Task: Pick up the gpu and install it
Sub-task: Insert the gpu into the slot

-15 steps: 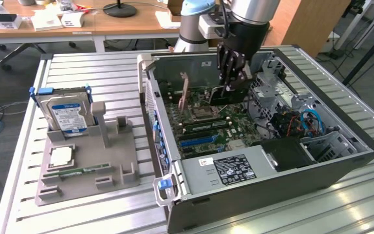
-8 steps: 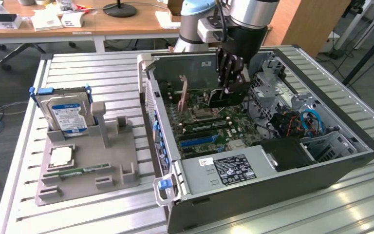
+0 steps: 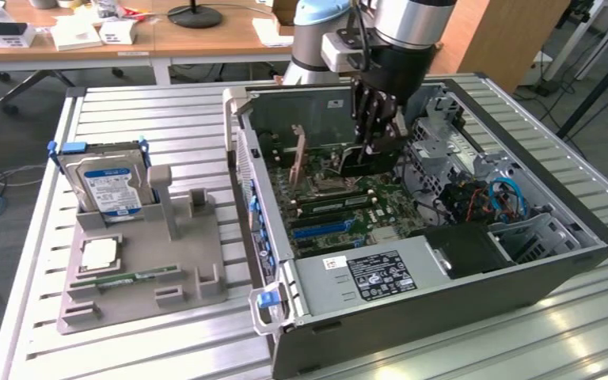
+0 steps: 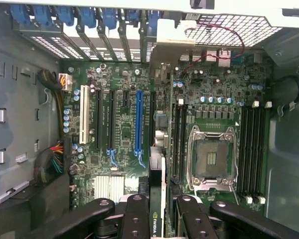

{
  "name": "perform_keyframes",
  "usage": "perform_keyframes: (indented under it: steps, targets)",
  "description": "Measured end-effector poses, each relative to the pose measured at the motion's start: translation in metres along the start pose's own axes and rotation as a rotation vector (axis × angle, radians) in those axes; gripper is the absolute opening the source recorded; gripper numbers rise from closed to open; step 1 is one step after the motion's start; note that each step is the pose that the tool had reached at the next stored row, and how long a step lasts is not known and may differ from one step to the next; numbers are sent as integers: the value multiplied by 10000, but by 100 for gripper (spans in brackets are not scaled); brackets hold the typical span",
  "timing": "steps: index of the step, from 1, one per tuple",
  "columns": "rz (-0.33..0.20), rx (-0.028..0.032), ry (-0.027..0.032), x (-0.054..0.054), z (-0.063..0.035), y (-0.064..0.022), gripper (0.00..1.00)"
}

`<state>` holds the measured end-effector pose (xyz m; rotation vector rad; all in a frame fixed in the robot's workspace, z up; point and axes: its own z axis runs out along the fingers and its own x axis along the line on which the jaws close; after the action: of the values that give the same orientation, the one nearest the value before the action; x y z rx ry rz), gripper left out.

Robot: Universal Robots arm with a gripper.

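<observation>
My gripper hangs inside the open computer case, above the motherboard. It is shut on the gpu, a thin dark card held upright. In the wrist view the gpu shows edge-on between my black fingers, and its silvery end bracket reaches toward the case's rear slots. The card hovers over the black slot just beside the long blue slot, between that slot and the empty processor socket. I cannot tell whether its lower edge touches the board.
A grey fixture on the exterior view's left holds a blue-labelled hard drive, a processor chip and a green memory stick. The power supply and cable bundle crowd the case. Blue latches line its rear.
</observation>
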<state>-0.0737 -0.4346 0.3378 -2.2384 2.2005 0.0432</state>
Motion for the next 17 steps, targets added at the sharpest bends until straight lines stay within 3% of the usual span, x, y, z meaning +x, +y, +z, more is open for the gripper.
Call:
perform_keyframes:
  steps: [17]
  targets:
    - [-133, -5, 5, 10, 208, 3, 26]
